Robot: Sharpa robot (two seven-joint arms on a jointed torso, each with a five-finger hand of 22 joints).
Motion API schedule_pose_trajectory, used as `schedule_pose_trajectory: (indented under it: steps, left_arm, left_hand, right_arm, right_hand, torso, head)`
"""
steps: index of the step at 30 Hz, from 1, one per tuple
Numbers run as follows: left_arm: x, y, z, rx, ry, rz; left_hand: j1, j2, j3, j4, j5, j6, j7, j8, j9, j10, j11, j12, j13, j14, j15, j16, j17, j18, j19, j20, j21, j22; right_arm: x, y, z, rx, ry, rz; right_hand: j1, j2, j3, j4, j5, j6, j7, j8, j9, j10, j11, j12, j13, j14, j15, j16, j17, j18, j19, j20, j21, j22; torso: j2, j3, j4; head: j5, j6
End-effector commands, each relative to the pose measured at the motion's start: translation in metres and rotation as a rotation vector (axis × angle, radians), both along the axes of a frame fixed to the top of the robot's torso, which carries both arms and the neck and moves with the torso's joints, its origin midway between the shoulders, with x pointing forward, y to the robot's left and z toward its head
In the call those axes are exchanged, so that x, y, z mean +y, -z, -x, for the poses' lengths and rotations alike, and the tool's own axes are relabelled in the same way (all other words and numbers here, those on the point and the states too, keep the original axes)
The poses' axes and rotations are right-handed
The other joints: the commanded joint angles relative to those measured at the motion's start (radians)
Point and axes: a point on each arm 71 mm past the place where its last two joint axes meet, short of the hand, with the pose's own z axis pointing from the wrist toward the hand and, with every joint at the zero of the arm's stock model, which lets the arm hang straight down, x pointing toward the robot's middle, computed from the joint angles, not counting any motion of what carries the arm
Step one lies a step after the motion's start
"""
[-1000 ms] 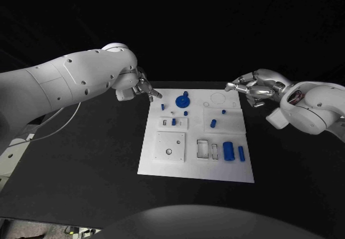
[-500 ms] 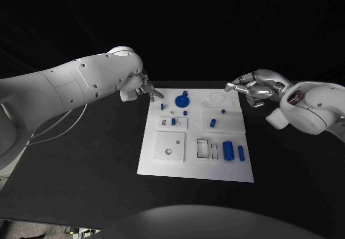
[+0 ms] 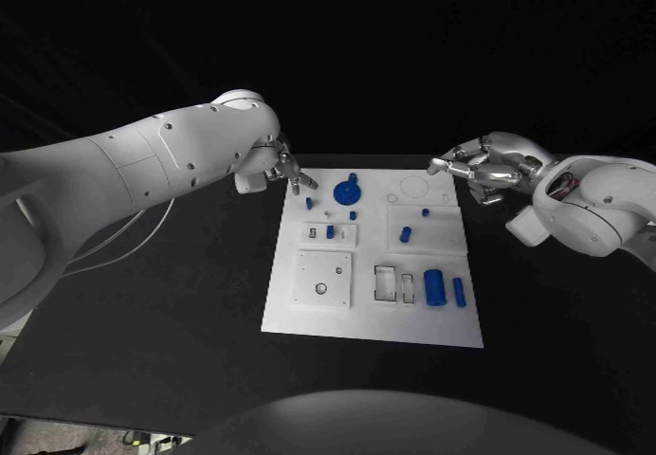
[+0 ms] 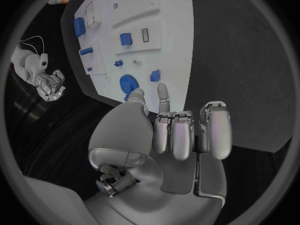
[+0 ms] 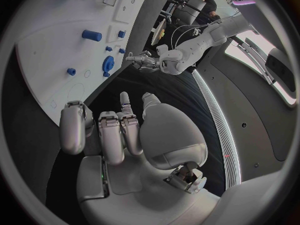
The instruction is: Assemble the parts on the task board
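1. Since the earlier frame, the left arm [image 3: 151, 175] has swung further in over the surface, and the left hand [image 3: 278, 172] has shifted slightly toward the far left corner of the task board [image 3: 369, 327]; the right hand [image 3: 479, 171] and all parts are unchanged.
2. Task board: white plate lying flat at the middle of the black surface [image 3: 164, 332].
3. Nearest row of the board: a square plate [image 3: 324, 278] on the left, two rectangular slots [image 3: 395, 283] in the middle, and a large blue cylinder [image 3: 435, 286] with a slimmer blue bar [image 3: 460, 292] just beside it on the right.
4. Middle row: a small blue block [image 3: 330, 231] standing in a raised plate on the left; a blue block [image 3: 406, 235] on the right.
5. Far row: a blue gear [image 3: 347, 193] with a post; small blue pegs [image 3: 309, 202] near it.
6. Left hand: poised at the far left corner of the board, near the gear, holding nothing. The left wrist view shows most fingers [image 4: 181, 135] curled toward the palm and one finger extended toward a small blue peg.
7. Right hand: poised just beyond the far right corner of the board, fingers curled in, holding nothing.
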Motion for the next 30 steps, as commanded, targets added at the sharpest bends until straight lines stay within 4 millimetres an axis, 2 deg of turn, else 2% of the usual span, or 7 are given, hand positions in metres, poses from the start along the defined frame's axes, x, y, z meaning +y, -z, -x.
schedule_pose_trajectory:
  steps: [1,5,11,30]
  left_arm:
    - [-0.0022,0.0057,0.0014,0.034,0.032,-0.018]
    - [-0.0025,0.0096,0.0014,0.038,0.033,-0.026]
    - [-0.0043,0.0133,0.0016,0.037,0.039,-0.027]
    - [-0.0114,0.0124,0.0004,-0.003,0.06,0.022]
  left_hand:
    - [-0.003,0.002,-0.007,-0.002,-0.007,-0.008,0.0,0.0,0.002,0.104,-0.006,-0.006,0.263,0.105,-0.001,0.002,0.264,-0.009,0.033,-0.003,-0.003,0.15]
    - [-0.003,0.001,-0.007,-0.002,-0.007,-0.008,0.0,0.0,0.002,0.104,-0.006,-0.006,0.263,0.105,-0.001,0.002,0.264,-0.009,0.033,-0.003,-0.004,0.15]
    - [0.001,0.003,-0.007,-0.003,-0.004,-0.012,0.001,-0.003,0.002,0.104,-0.005,-0.006,0.263,0.105,0.0,0.002,0.264,-0.009,0.032,-0.002,-0.004,0.15]
    - [0.026,0.011,-0.002,-0.005,0.03,-0.016,0.003,-0.009,0.009,0.104,-0.003,-0.006,0.263,0.105,0.003,0.002,0.264,-0.007,0.027,0.001,-0.012,0.146]
  right_arm:
    - [0.0023,0.0006,0.0007,0.005,-0.02,-0.001]
    - [0.0024,0.0006,0.0006,0.005,-0.021,-0.001]
    - [0.0021,0.0005,0.0005,0.004,-0.021,-0.001]
    - [0.0017,0.0005,-0.0002,0.002,-0.02,-0.001]
  right_hand:
    - [-0.004,0.0,-0.005,0.0,0.003,0.008,0.001,-0.002,0.001,0.113,-0.001,-0.004,0.261,0.104,0.005,0.003,0.263,0.019,-0.005,0.003,-0.003,0.178]
    - [-0.004,0.0,-0.005,0.0,0.003,0.008,0.001,-0.002,0.001,0.113,-0.001,-0.004,0.261,0.104,0.005,0.003,0.263,0.019,-0.005,0.003,-0.003,0.178]
    - [-0.004,0.0,-0.005,0.0,0.004,0.008,0.001,-0.002,0.001,0.113,0.0,-0.004,0.261,0.104,0.005,0.003,0.263,0.019,-0.005,0.003,-0.003,0.178]
    - [-0.003,-0.001,-0.006,0.0,0.005,0.008,0.001,-0.002,0.001,0.113,0.0,-0.004,0.261,0.104,0.005,0.003,0.263,0.019,-0.005,0.003,-0.002,0.178]
  torso:
    - [0.002,-0.0004,0.0002]
    - [0.003,-0.0011,0.0]
    - [0.002,-0.0002,-0.0005]
    - [0.0,0.0001,0.0008]
  head:
    - [-0.003,0.0]
    - [-0.004,0.0]
    - [-0.007,0.0]
    - [-0.008,0.0]
